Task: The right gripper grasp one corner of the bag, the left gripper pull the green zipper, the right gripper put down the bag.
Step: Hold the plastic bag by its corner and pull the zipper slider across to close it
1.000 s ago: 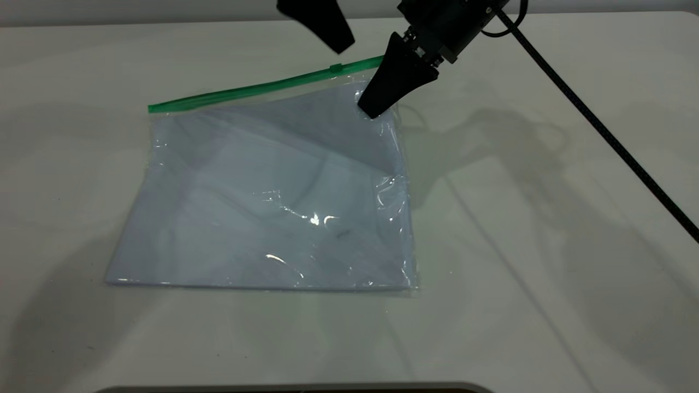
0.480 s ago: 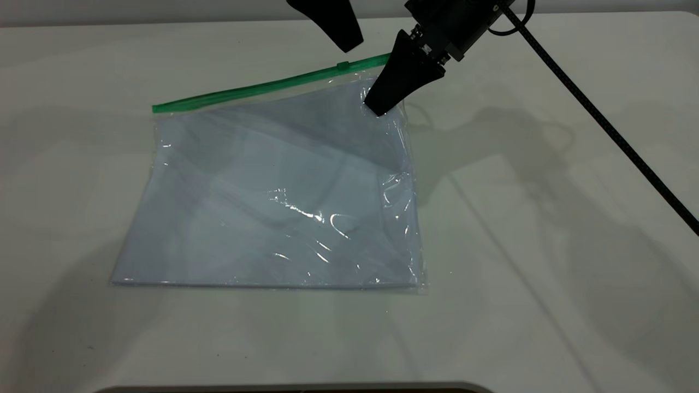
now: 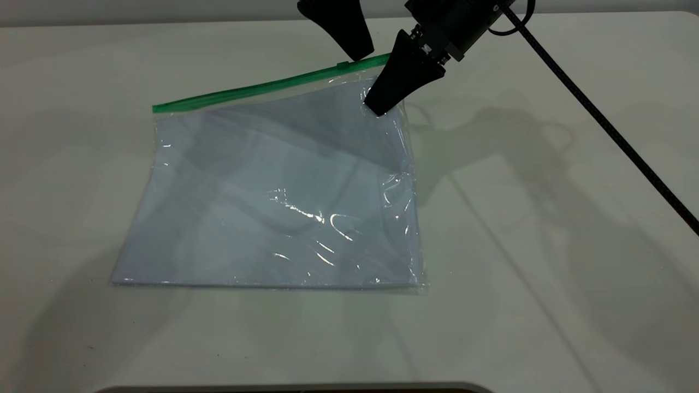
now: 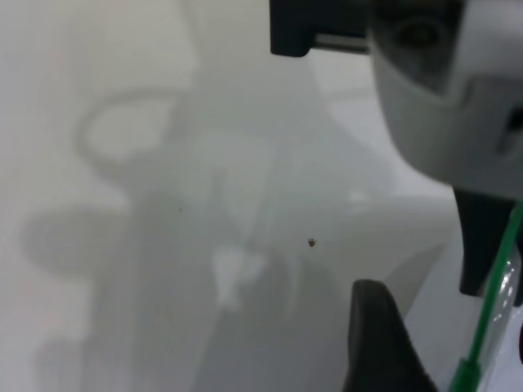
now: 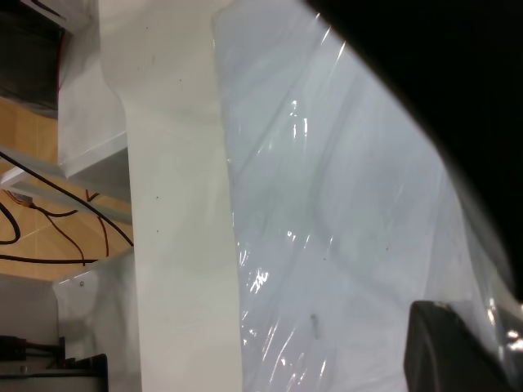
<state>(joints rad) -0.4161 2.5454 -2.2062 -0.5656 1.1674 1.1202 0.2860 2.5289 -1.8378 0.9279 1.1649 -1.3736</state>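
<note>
On a white table point(image 3: 546, 273), the right gripper point(image 3: 377, 107), a black wedge with a boxy body and thick braided cable point(image 3: 600, 120), is clamped on the upper right corner of the bag point(image 3: 273, 202), a large flat clear plastic pouch with pale bluish-white sheets inside, holding that corner raised while the rest lies flat at centre. The green zipper point(image 3: 262, 87), a thin bright green plastic strip, runs along the pouch's far edge from about 10 o'clock toward 1 o'clock, its small slider tab point(image 3: 342, 66) just beside the raised corner. The left gripper point(image 3: 357, 54), plain black and pointed, hangs at 12 o'clock with its tip just above the strip, right of the tab; whether its fingers are apart or together cannot be told
</note>
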